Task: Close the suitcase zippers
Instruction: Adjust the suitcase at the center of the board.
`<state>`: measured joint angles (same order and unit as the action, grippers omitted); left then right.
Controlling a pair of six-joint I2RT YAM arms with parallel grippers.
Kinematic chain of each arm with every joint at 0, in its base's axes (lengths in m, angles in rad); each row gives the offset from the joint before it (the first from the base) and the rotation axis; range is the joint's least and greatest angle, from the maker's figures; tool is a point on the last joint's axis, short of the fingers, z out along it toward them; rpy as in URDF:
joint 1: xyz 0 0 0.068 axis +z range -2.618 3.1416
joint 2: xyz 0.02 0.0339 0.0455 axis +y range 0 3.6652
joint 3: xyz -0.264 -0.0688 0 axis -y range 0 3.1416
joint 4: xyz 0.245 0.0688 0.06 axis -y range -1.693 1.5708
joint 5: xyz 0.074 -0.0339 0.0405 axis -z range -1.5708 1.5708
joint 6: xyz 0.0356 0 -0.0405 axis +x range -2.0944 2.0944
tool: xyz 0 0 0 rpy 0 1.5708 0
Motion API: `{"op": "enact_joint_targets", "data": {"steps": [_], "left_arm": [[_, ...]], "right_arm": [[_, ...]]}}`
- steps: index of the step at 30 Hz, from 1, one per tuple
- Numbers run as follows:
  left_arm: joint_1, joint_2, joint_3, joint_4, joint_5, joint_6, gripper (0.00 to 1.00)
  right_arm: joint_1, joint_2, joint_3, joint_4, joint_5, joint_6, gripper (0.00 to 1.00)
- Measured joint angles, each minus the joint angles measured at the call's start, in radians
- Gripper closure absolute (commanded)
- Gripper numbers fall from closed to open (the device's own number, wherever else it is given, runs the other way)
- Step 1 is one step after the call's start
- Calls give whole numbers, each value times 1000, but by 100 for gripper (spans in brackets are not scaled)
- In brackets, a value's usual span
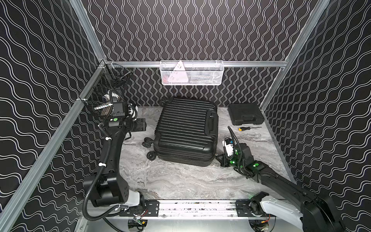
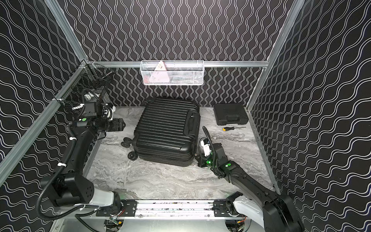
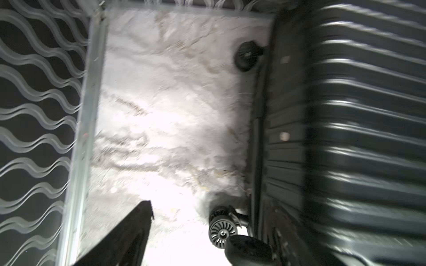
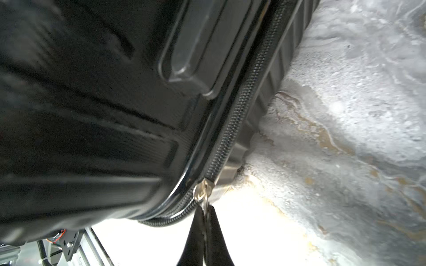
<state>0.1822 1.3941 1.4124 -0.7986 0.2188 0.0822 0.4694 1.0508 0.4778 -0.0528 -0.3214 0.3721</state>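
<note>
A black ribbed suitcase [image 1: 184, 130] lies flat on a marble desk [image 1: 180, 180], lid down, midway between the left and right edges and close to the back edge.

Its wheels [image 1: 148, 141] face the desk's left edge and a carry handle [image 1: 210, 122] faces the right edge. The long axis therefore seems to run left to right, slightly skewed, though from above the case looks nearly square.

The step in hand is zipping. The right end effector [image 4: 206, 214] is pinched shut on the silver zipper pull [image 4: 202, 193], at the suitcase corner nearest the desk's front and right edges. The wrist view shows the zippers [image 4: 242, 110] as meshed teeth beyond the slider. Whether the stretch on its other side is closed cannot be told.

The left end effector [image 1: 140, 126] hovers open and empty near the left edge, beside the wheels but not touching them.

The next move probably calls for drawing the pull along the seam around the corner. The tug should stay in line with the track, and the free arm may need to steady the case.
</note>
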Motion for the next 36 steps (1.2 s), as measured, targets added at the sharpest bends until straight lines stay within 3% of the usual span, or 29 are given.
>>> {"op": "enact_joint_targets", "data": {"steps": [4, 7, 13, 16, 22, 28, 36], "left_arm": [[-216, -98, -68, 82, 68, 130, 18], [-325, -131, -99, 98, 137, 256, 19], [-633, -149, -139, 150, 207, 556, 12], [-755, -121, -151, 167, 181, 691, 11], [-949, -7, -143, 236, 17, 855, 12], [-1025, 76, -142, 329, -143, 922, 13], [-1077, 141, -142, 416, -246, 939, 14]], "right_arm": [[-7, 24, 1, 2, -41, -10, 100], [-8, 33, -3, 9, -56, -13, 100], [-8, 39, -5, 13, -75, -15, 100], [-8, 39, -5, 13, -90, -16, 100], [-8, 30, -10, 12, -112, -16, 100], [-8, -8, -16, -6, -134, -16, 100], [-12, -48, -27, -21, -124, 10, 100]]}}
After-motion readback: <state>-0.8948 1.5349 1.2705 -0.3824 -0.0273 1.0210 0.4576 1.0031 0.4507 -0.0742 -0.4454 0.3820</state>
